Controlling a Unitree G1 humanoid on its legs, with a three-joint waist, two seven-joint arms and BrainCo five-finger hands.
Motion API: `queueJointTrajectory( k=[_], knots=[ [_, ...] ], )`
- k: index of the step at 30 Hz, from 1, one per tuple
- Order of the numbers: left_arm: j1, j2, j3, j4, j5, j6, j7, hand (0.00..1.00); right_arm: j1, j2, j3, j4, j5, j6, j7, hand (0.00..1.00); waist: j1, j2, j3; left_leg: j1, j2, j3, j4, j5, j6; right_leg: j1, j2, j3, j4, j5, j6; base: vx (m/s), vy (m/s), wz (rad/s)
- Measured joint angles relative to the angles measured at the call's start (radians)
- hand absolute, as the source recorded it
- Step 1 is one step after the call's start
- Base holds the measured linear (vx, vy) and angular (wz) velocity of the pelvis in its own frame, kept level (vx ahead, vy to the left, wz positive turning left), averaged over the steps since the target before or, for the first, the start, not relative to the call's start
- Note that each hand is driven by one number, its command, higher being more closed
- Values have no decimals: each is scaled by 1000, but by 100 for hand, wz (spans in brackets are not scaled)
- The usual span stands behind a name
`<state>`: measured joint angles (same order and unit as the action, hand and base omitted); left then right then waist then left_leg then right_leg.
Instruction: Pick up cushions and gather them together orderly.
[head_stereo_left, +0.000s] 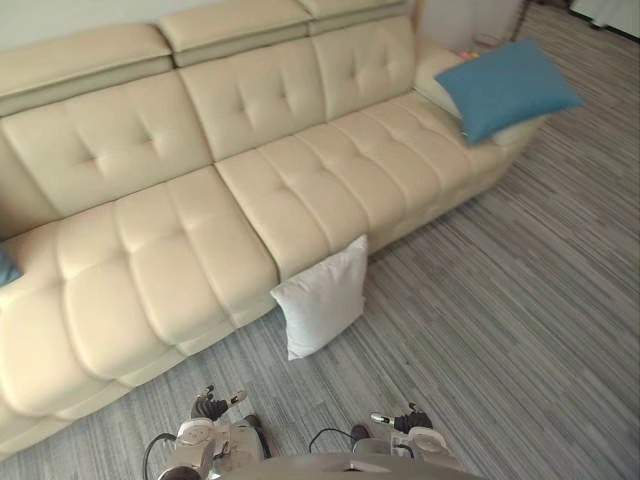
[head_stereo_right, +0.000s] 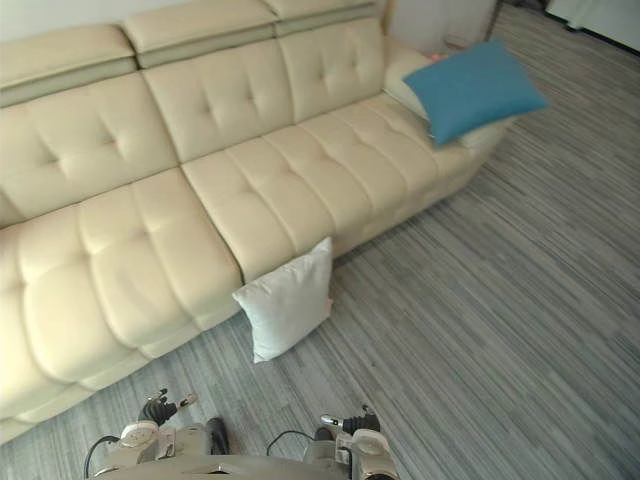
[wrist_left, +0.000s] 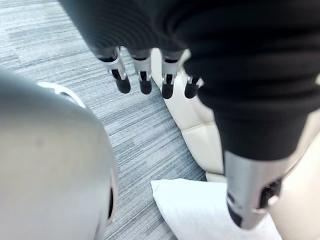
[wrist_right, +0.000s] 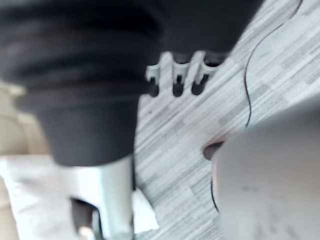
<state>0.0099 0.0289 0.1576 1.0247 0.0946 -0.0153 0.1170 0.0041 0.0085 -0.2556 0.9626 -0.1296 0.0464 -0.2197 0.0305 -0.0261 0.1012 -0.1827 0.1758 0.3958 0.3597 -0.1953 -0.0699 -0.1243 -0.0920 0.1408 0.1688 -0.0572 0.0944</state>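
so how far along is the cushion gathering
Nothing looks gathered yet. The white cushion leans on the floor against the sofa front; the blue cushion lies apart at the sofa's right end, on the cream armrest. Nothing in hand: left hand and right hand hang open, empty. Left: all the picking up and grouping.

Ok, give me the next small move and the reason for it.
Probably step in and reach both hands down to the white cushion, which leans on the sofa front on the floor, straight ahead. The left hand and right hand hang open, holding nothing, and the blue cushion lies on the sofa's right end.
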Motion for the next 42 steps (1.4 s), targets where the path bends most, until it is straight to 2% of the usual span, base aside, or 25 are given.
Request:
queueJointTrajectory(
  k=[1,2,4,6,9,11,12,14,16,17,19,20,21,24,25,26,27,29,31,33,35,36,38,39,42],
  knots=[
    [-2,-1,0,3,0,0,0,0,-7,0,4,1,7,0,0,0,3,5,1,8,9,12,-11,0,-1,-13,10,-25,0,22,-7,67,-9,-133],
    [-5,-1,0,13,0,2,0,0,-20,-1,16,1,8,0,0,0,5,12,5,32,23,50,-32,11,10,-24,15,-103,-5,49,-27,94,-10,-130],
    [-6,-2,-1,21,-1,5,-1,0,-24,-17,19,6,8,-2,0,0,-5,29,5,63,46,119,-52,17,16,-36,3,-278,-8,67,-55,89,-27,-108],
    [-6,-12,-8,25,-2,5,-1,0,-26,-46,18,38,7,-1,0,0,-5,49,10,102,48,185,-73,21,13,-29,-38,-507,-3,55,-81,76,-41,-79],
    [4,-8,-30,31,-1,7,-1,0,-20,-77,16,46,7,-1,0,0,-11,71,10,138,32,170,-105,30,-1,-27,-18,-475,-5,56,-72,62,-47,-44],
    [7,-7,-41,33,-1,7,-1,0,-19,-91,17,49,7,-3,0,0,-12,81,15,148,46,153,-88,26,-8,-21,-6,-451,-4,47,-66,29,-88,-32],
    [7,-6,-44,29,-1,7,-4,0,-20,-97,17,50,7,-3,0,0,-10,84,20,138,68,148,-26,14,-24,-17,-4,-440,1,24,-72,-19,-31,-21],
    [7,-6,-45,16,-2,5,-14,0,-18,-99,16,56,8,-3,-1,0,-2,80,25,105,106,126,107,12,-28,-15,-4,-421,21,4,-68,-50,-13,-33],
    [7,-10,-45,7,-2,5,-16,0,-13,-99,15,45,11,-3,-2,0,3,94,32,75,150,83,250,15,-23,-7,9,-397,55,-18,-70,-13,-16,-46],
    [7,-12,-45,5,-2,5,-16,0,-7,-98,15,25,16,-4,-3,0,0,103,36,54,166,39,324,27,-6,-5,16,-383,79,-32,-73,16,2,-35],
    [8,-12,-44,-7,-5,4,-16,0,3,-94,15,1,18,-2,-3,0,2,95,42,1,170,-29,429,77,11,-6,18,-355,95,-42,-75,39,21,-35],
    [7,-18,-40,-16,-7,1,-16,0,-2,-88,15,-5,20,-2,-6,0,10,90,47,-37,127,-91,422,-2,-2,-4,5,-324,95,-44,-78,84,107,-42],
    [7,-22,-40,-23,-7,1,-16,0,-3,-88,11,-5,21,-1,-8,0,12,89,48,-45,74,-117,356,-53,5,-6,-9,-308,95,-43,-78,84,132,-36],
    [14,-34,-24,-37,-7,0,-16,0,-3,-81,16,-6,23,0,-8,0,28,93,50,-43,9,-127,185,-62,9,-11,-9,-267,100,-52,-65,40,147,-42],
    [17,-41,-13,-43,-6,0,-16,0,-4,-76,19,-9,25,0,-9,0,32,105,49,-31,1,-138,88,-44,14,-25,8,-255,113,-58,-52,28,206,-67],
    [15,-46,7,-51,-14,-1,-18,0,-2,-68,19,-10,26,0,-9,0,41,96,56,-13,-13,-120,82,-50,32,-25,10,-229,109,-58,-42,87,267,-67],
    [16,-44,12,-51,-12,1,-18,0,-3,-52,18,-20,26,-1,-9,0,39,81,55,-3,-31,-107,56,-66,33,-11,-4,-228,75,-41,-39,164,235,-54],
    [16,-33,31,-53,-13,-1,-17,0,5,-34,18,-26,26,-1,-9,0,43,52,53,14,-54,-75,35,-71,40,-14,-24,-200,61,-18,-24,174,165,-31],
    [18,-34,38,-51,-13,2,-16,0,9,-33,20,-26,26,-1,-9,0,47,42,47,43,-60,-34,23,-75,39,-5,-33,-178,55,-16,-15,191,139,-48],
    [22,-28,37,-50,-13,4,-17,0,9,-34,26,-27,25,-3,-7,0,57,47,44,102,-71,19,5,-103,36,-15,-49,-178,108,-30,5,269,135,-71],
    [21,-29,35,-41,-13,5,-17,0,9,-35,27,-44,23,-5,-6,0,56,53,43,131,-86,22,9,-94,53,-63,-65,-179,232,-53,30,242,75,-45],
    [21,-28,17,-30,-13,6,-16,0,8,-39,26,-44,22,-13,-4,0,49,59,41,164,-95,14,21,-90,60,-106,-79,-182,369,-57,31,262,49,-37],
    [21,-24,6,-28,-13,9,-16,0,13,-46,24,-43,23,-17,-4,0,41,58,41,206,-107,-13,13,-101,75,-124,-102,-197,499,-50,28,265,3,2],
    [22,-28,-4,-26,-13,13,-15,0,11,-58,23,-44,24,-21,-2,0,23,64,42,257,-112,-54,-13,-118,82,-165,-117,-230,609,-78,5,297,-23,32],
    [11,-25,-6,-21,-13,16,-14,0,7,-46,42,-46,23,-22,-1,0,16,50,42,288,-100,-89,-40,-130,76,-217,-94,-292,601,-193,-24,242,-98,36]
  ],
)
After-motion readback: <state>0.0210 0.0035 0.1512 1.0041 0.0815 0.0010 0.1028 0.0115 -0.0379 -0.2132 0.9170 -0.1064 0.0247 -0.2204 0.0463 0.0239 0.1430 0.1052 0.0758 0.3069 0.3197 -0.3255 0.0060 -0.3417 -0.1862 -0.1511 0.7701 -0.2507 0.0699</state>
